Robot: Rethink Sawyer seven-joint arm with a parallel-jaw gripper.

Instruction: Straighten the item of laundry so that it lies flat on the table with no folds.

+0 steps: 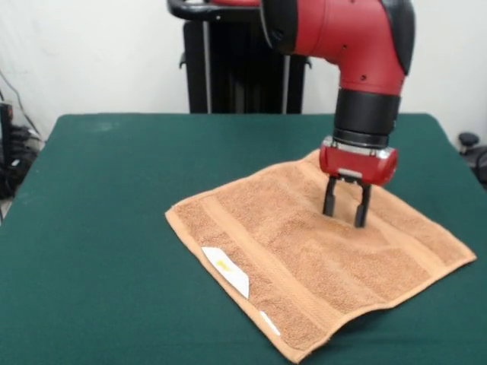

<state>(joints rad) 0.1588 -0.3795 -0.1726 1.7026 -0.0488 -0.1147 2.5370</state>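
The light orange-tan terry towel (319, 255) lies spread on the dark green table (106, 228), turned at an angle, right of centre. It looks nearly flat, with woven bands near its ends. A small white label (226, 271) shows near its front left edge, which seems turned over. The front right edge lifts a little and casts a shadow. My gripper (346, 215) hangs down at a slant from the red arm over the towel's far right part. Its two black fingers (330, 199) are apart, with tips at or just above the cloth. They hold nothing.
The robot's black pedestal (243, 68) stands at the table's far edge. A white wall is behind it. Some dark equipment shows at the left edge (9, 152) and right edge (472, 148) beyond the table.
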